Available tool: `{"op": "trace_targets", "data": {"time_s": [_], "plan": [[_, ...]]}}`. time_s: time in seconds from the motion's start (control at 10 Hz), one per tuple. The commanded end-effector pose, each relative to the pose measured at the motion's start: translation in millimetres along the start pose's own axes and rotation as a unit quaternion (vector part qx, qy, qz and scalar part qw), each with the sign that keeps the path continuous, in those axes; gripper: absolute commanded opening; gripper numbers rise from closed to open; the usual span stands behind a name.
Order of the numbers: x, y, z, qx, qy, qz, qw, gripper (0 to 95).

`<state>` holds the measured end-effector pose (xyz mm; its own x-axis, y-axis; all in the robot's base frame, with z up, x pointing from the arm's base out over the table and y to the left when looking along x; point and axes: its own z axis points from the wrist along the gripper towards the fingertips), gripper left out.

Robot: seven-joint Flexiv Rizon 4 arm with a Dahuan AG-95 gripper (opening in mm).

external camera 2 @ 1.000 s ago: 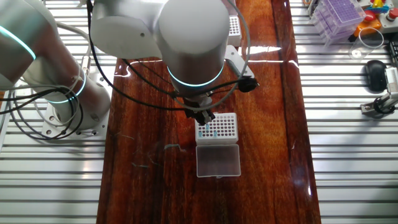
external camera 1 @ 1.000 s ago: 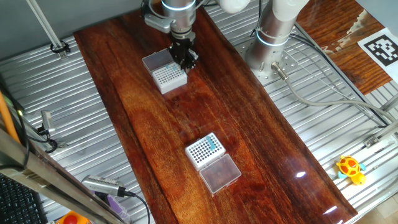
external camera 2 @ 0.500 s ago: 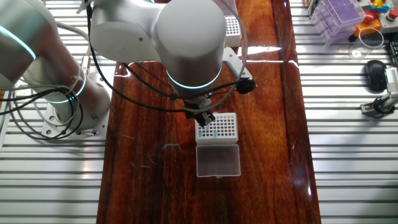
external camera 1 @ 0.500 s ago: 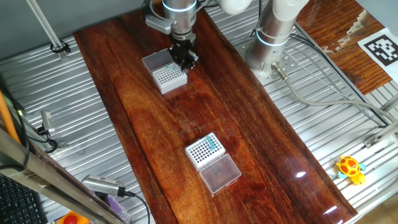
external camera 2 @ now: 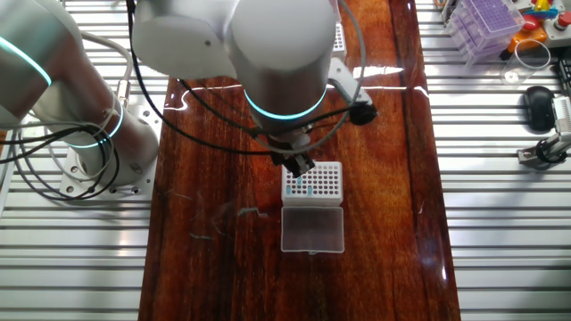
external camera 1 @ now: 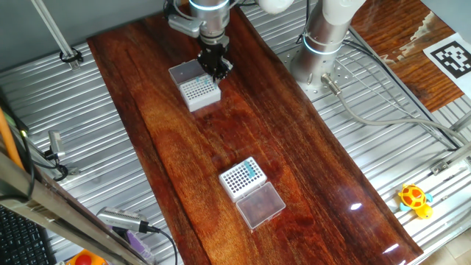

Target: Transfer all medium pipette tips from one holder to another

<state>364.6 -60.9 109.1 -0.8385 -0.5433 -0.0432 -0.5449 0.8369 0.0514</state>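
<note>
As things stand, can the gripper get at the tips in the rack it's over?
Probably yes: the gripper hangs right above the rack, whose lid lies open; nothing sits between them.

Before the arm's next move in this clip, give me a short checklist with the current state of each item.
1. Gripper over the far rack, at its edge: ok.
2. Gripper holding a tip: cannot tell, too small.
3. Near rack still shows teal tips to move: ok.
4. Both racks upright, clear lids open beside them: ok.
5. Wooden board between the racks free of obstacles: ok.
6. Tips already seated in the far rack: ok, a few teal dots visible.
</note>
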Motion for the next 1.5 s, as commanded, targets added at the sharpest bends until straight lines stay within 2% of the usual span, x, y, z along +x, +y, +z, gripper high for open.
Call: {"op": "trace_targets", "data": {"time_s": [0.1,0.2,0.3,0.4,0.5,0.7,0.8,0.9,1.1,1.3,1.4,1.5], "plan": [[-8.4,0.7,-18.9,-0.004,0.003,-0.002,1.0,0.0],[-14.4,1.4,-32.5,-0.004,0.006,-0.001,1.0,0.0],[-17.8,1.8,-37.6,-0.005,0.005,0.001,1.0,0.0],[-27.9,6.6,-42.2,-0.006,0.004,0.007,0.9999,0.0],[-38.4,16.2,-41.4,-0.006,0.004,0.015,0.9999,0.0],[-69.7,49.8,-37.9,-0.006,0.003,0.049,0.9988,0.0],[-91.7,75.1,-36.7,-0.002,0.004,0.075,0.9971,0.0],[-107.2,93.2,-35.9,0.0,0.006,0.093,0.9956,0.0],[-126.9,117.8,-34.9,0.004,0.009,0.115,0.9933,0.0],[-136.4,130.8,-34.1,0.006,0.012,0.126,0.992,0.0],[-135.6,128.1,-35.0,0.009,0.015,0.117,0.993,0.0],[-131.9,115.5,-38.0,0.017,0.02,0.094,0.9952,0.0]]}}
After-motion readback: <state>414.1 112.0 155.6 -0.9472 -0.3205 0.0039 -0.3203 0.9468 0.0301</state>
